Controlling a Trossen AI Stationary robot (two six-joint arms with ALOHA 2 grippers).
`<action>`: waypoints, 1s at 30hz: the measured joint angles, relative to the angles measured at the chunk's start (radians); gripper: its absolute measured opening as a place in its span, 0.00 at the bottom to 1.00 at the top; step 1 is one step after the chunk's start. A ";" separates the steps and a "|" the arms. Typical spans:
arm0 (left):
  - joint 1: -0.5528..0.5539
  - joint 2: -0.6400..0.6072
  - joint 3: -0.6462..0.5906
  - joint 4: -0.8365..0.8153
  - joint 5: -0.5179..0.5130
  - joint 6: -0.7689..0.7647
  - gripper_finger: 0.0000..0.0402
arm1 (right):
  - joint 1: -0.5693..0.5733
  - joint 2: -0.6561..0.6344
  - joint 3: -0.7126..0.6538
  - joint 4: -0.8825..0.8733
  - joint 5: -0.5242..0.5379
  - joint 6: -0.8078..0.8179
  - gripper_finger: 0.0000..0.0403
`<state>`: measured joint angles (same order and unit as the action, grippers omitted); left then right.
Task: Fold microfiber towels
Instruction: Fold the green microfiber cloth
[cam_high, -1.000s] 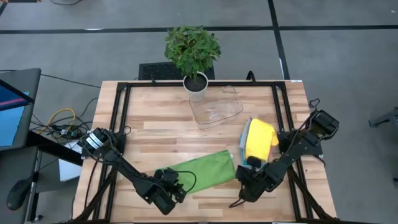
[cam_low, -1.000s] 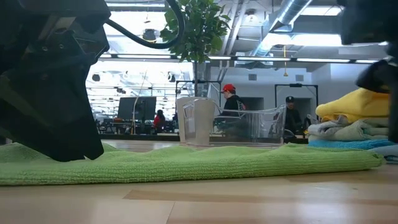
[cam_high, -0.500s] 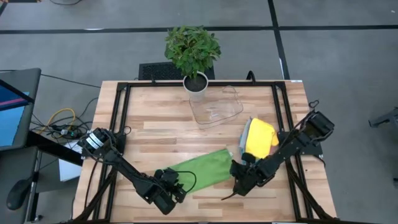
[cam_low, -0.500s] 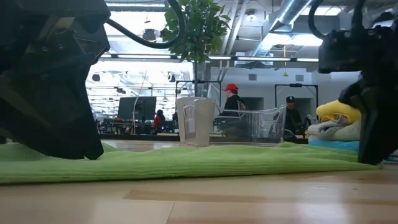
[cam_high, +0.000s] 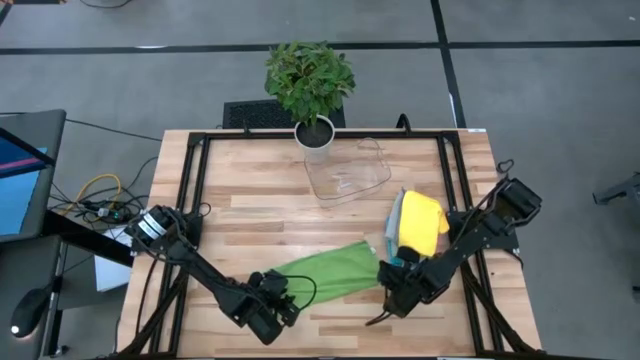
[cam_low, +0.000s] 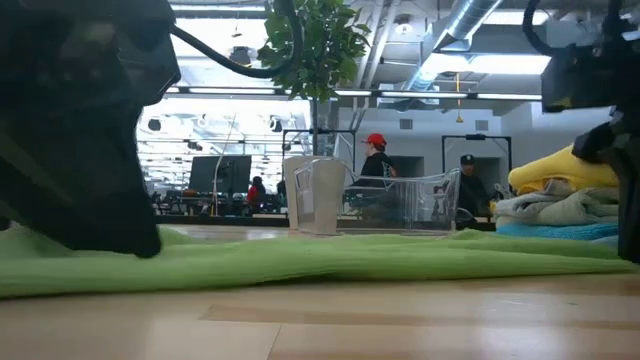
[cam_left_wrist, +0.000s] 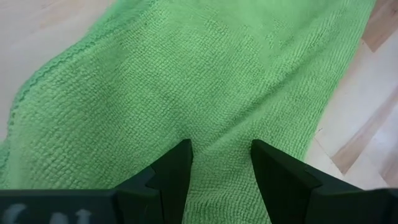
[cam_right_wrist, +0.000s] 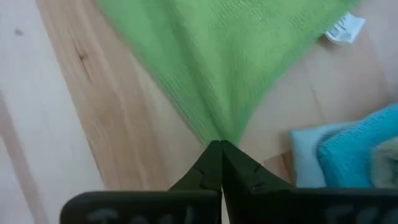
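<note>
A green microfiber towel (cam_high: 325, 270), folded into a long strip, lies slantwise on the table's near half. My left gripper (cam_left_wrist: 221, 152) stands at its left end, fingers apart. My right gripper (cam_right_wrist: 219, 146) is at its right near corner, shut on it. In the low view the green towel (cam_low: 330, 255) stretches flat across the wood, and my left gripper is the dark mass on it at the left. A stack of towels with a yellow one (cam_high: 418, 225) on top rests beside my right arm. My left gripper sets both fingertips (cam_left_wrist: 177, 165) down on the towel's left end (cam_left_wrist: 217, 134), slanting down from the near left. The cloth between them lies flat on the table with a faint crease. My right gripper pinches the towel's right near corner (cam_right_wrist: 214, 127) between its two shut fingers, coming steeply from above. The cloth narrows to a point at the fingers and looks drawn toward them. Several layers or one, I cannot tell.
A clear plastic tray (cam_high: 348, 175) and a potted plant (cam_high: 315, 135) stand at the table's far middle. Blue towels (cam_right_wrist: 360, 149) of the stack lie close to my right gripper. A white label (cam_right_wrist: 344, 28) shows at the green towel's edge.
My right gripper swung toward the table's left onto the green towel's right end, then came back a little to the right. The towel's right end now reaches farther right in the low view; its left end has stayed under my left gripper.
</note>
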<state>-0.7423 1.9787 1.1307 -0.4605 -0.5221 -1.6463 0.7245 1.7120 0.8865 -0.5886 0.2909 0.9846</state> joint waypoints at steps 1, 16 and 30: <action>0.001 -0.001 0.001 0.000 0.017 0.008 0.41 | 0.000 -0.008 -0.001 -0.001 0.001 0.009 0.06; -0.009 0.005 0.151 -0.194 0.188 0.188 0.41 | -0.016 -0.143 0.000 0.077 0.074 -0.017 0.10; 0.009 0.001 0.209 -0.248 0.205 0.208 0.42 | -0.082 0.023 -0.006 0.260 -0.015 0.063 0.37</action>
<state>-0.7334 1.9800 1.3399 -0.7086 -0.3175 -1.4380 0.6423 1.7354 0.8806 -0.3286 0.2755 1.0473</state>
